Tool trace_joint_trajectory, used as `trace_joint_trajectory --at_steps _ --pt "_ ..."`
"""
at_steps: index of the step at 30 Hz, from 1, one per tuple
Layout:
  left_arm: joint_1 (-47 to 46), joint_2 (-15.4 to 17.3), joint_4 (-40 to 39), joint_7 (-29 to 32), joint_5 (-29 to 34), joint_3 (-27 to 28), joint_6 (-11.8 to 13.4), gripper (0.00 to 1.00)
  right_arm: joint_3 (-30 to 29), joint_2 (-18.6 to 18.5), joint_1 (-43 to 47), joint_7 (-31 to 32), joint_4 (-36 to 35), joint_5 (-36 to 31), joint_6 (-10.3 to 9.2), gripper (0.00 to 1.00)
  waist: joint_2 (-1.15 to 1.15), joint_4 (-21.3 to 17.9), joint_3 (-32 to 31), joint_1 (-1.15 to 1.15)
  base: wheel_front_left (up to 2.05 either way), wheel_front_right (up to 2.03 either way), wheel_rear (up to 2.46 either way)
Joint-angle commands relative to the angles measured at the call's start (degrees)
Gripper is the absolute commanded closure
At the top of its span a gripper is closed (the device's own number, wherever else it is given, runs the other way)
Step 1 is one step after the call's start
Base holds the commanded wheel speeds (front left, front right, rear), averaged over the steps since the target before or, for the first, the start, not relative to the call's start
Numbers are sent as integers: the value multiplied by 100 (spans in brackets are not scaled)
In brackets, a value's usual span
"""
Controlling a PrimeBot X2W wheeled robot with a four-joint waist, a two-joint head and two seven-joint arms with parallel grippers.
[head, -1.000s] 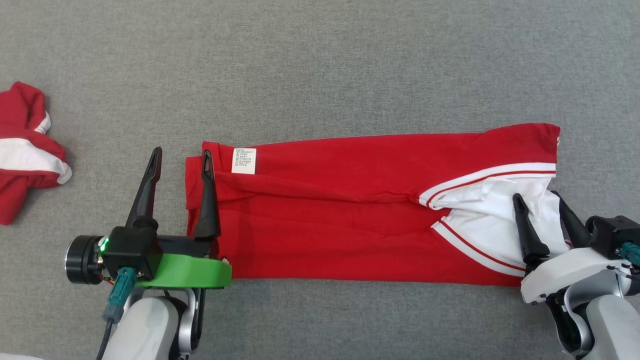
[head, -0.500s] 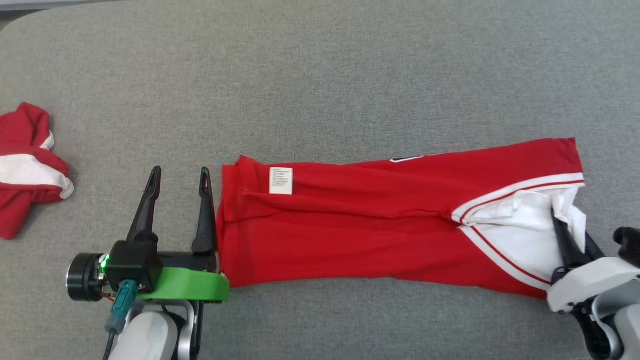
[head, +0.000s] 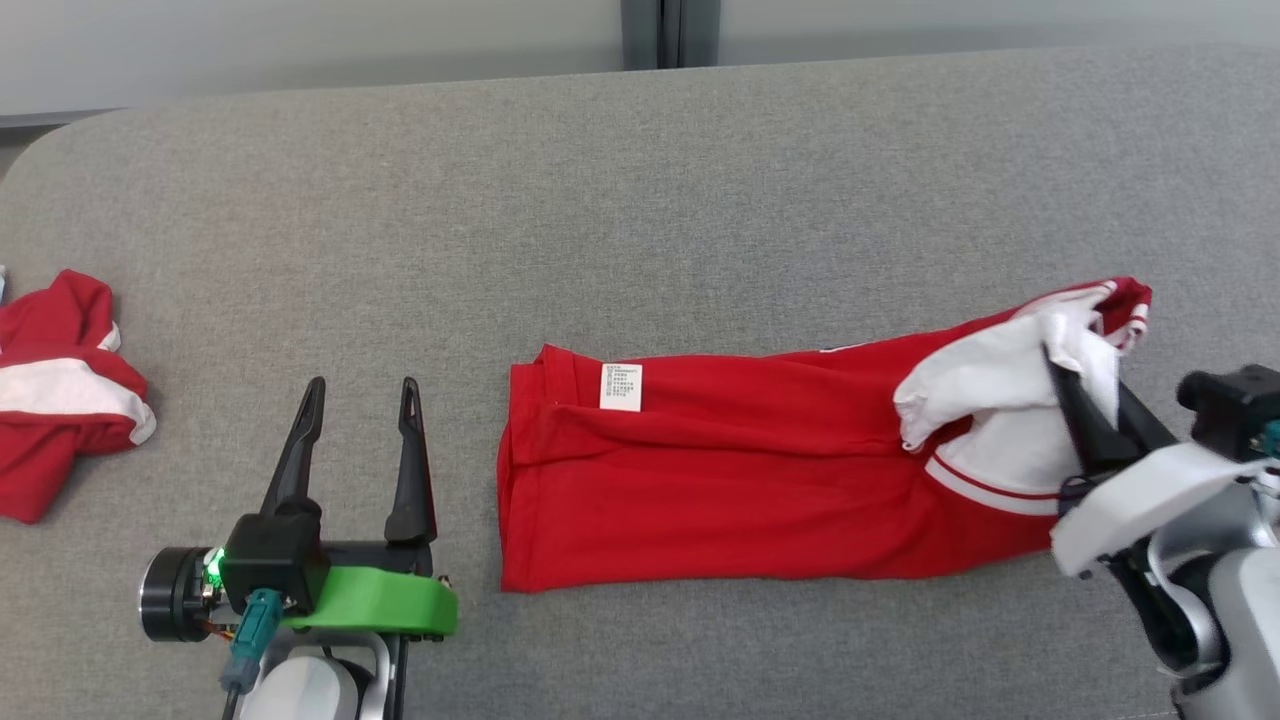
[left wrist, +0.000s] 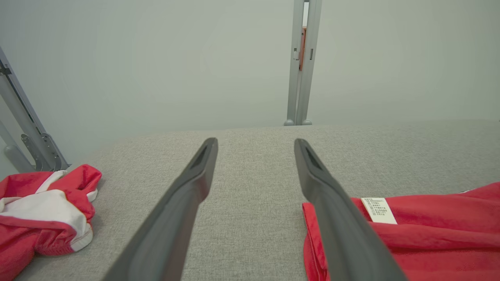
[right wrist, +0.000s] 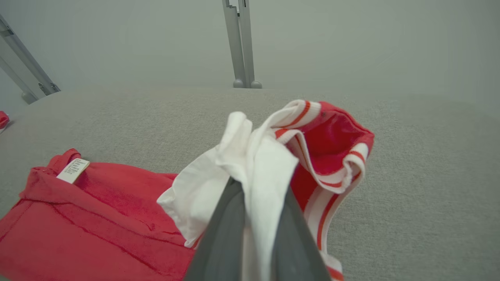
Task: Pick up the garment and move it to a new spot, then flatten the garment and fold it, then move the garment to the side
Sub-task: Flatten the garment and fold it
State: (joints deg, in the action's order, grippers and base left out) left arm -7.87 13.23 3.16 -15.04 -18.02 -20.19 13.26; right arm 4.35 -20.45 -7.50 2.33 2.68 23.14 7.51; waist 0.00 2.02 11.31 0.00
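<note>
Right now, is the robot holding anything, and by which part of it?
Yes. The right end effector is shut on the garment, pinching its white end. The left end effector is open and holds nothing.

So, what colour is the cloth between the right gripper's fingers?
White cloth; clearest in the right wrist view.

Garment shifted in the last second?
Yes. The garment slid right, away from the crumpled pile; the right end effector lifts its white end.
</note>
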Motion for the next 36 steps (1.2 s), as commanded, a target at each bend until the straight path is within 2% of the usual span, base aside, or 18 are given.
trace_joint_trajectory --at_steps 1,4,8,13,19,20,21,26,31,33,36 --pt "47 31 -16 -16 18 22 36 0 191 138 -166 200 -228 -64 -4 100 0 -31 -27 0 0 0 0" --pt "0 39 -43 -11 25 13 41 0 707 471 -449 534 -589 -29 -2 100 0 -17 6 0 0 0 0" --pt "-143 8 -53 -1 32 -31 18 0 1473 967 -842 699 -506 10 -2 100 0 81 105 0 0 0 0" --pt "-271 -81 -8 -3 18 -108 -25 0 2297 1496 -1275 510 122 104 -2 100 0 266 253 0 0 0 0" --pt "-393 -178 94 -8 12 -171 -85 0 2772 1723 -1619 52 1130 250 -2 100 0 438 388 0 0 0 0" --pt "-406 -185 105 -9 14 -172 -94 0 2845 1736 -1678 -15 1244 312 -2 41 0 449 407 0 0 0 0" --pt "-422 -192 127 -10 19 -170 -100 0 2961 1744 -1741 -88 1366 331 -2 0 0 459 429 0 0 0 0" --pt "-462 -201 179 -13 36 -133 -92 0 3289 1746 -2041 -749 1546 471 -2 0 0 441 474 0 0 0 0" --pt "-419 -185 179 -14 53 -81 -78 0 3477 1721 -2202 -1305 1261 517 -2 0 0 356 448 0 0 0 0" --pt "-379 -174 177 -15 60 -66 -76 0 3350 1624 -2170 -1450 1037 502 -2 0 0 315 417 0 0 0 0" --pt "-331 -151 160 -15 71 -21 -52 0 2833 1420 -1932 -1577 676 306 -2 0 0 239 384 0 0 0 0"
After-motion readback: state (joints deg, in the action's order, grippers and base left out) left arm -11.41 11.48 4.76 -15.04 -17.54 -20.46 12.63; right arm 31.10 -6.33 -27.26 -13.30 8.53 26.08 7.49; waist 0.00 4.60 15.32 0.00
